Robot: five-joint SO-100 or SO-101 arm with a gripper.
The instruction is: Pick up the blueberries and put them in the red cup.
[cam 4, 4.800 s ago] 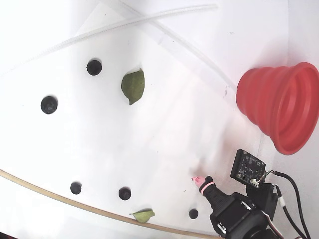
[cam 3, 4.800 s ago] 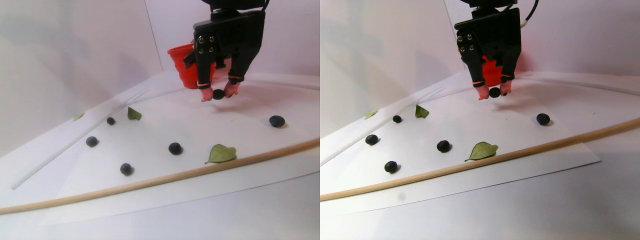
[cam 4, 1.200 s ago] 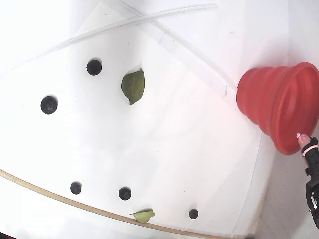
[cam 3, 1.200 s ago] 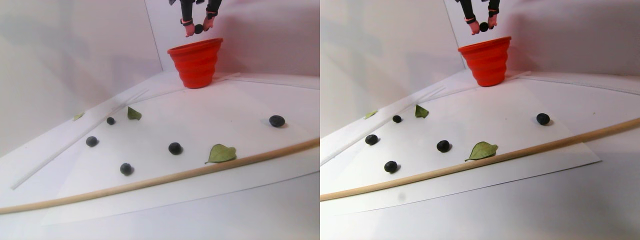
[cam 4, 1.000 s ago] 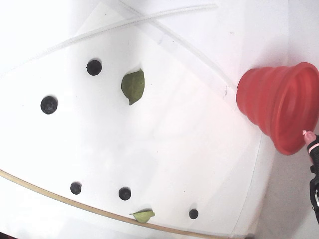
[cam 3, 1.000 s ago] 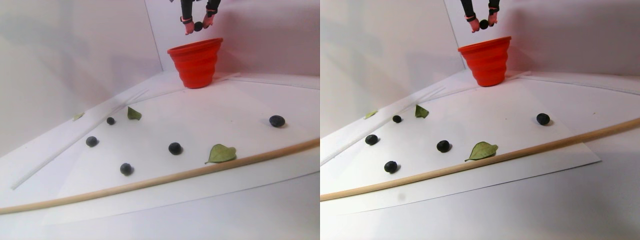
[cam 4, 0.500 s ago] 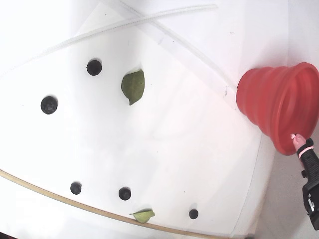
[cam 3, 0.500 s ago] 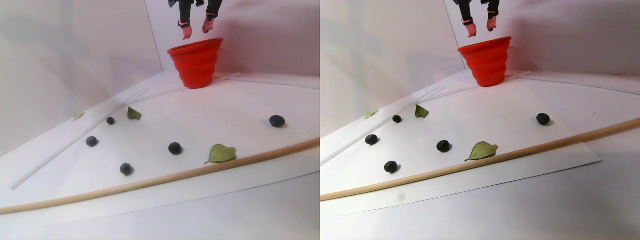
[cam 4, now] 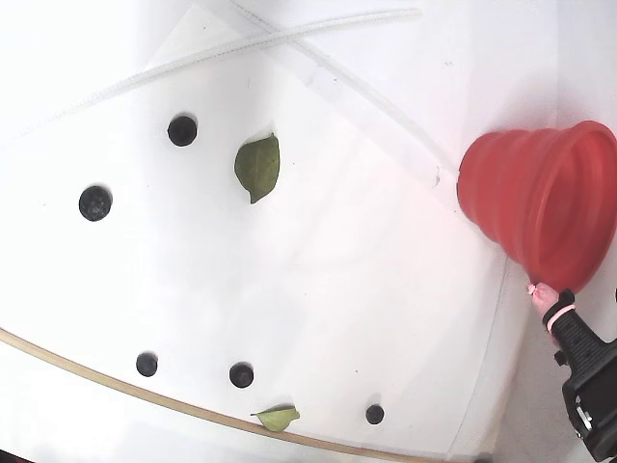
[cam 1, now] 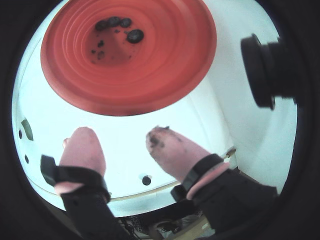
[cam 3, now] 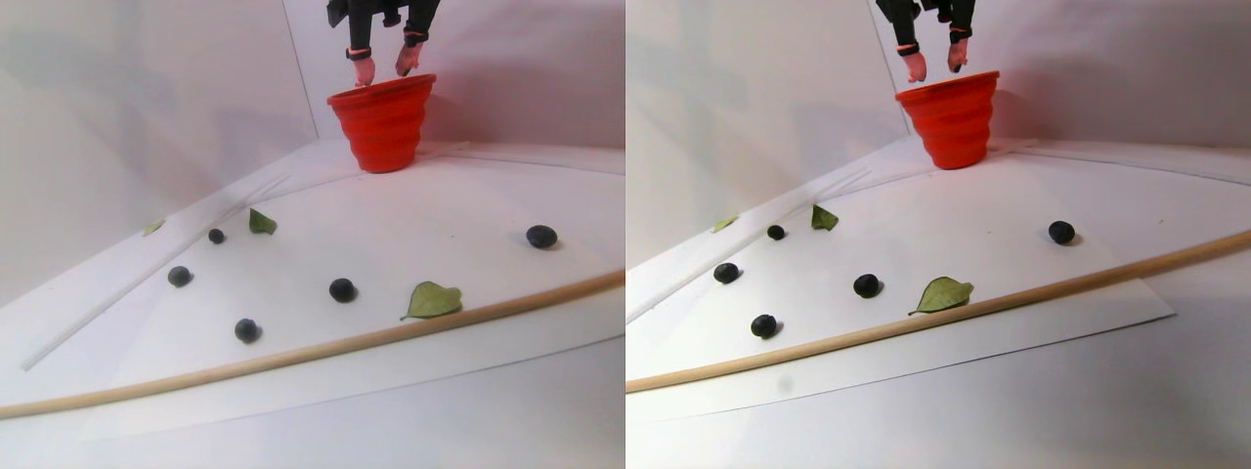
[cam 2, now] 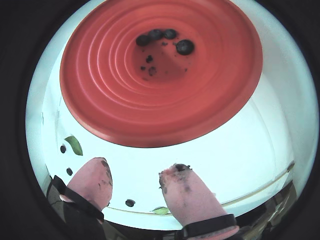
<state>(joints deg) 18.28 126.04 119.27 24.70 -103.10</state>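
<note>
Closest to the stereo pair camera I had the thin wooden rod running across the white sheet, and just behind it a green leaf. Five blueberries lay loose on that sheet, well apart from one another: one near the middle, one nearer the rod on the left of that view, two further left, and one alone on the right. A second, smaller leaf sat beside the far-left berry. The fixed view counted the same five on the sheet.

Further back stood the red cup, upright near the white wall. My gripper hung just over its rim, the pink fingertips parted and empty, with dark juice smears on one of them. Looking down through a wrist view I saw berries lying in the bottom of the cup, four as far as I could count, plus some dark specks that may be stains or bits; the other wrist view agreed.

So I judged the job as partly done: some fruit was in the cup, five pieces were left on the sheet, and with the tool released over the cup I reckoned the next fetch would start from there
</note>
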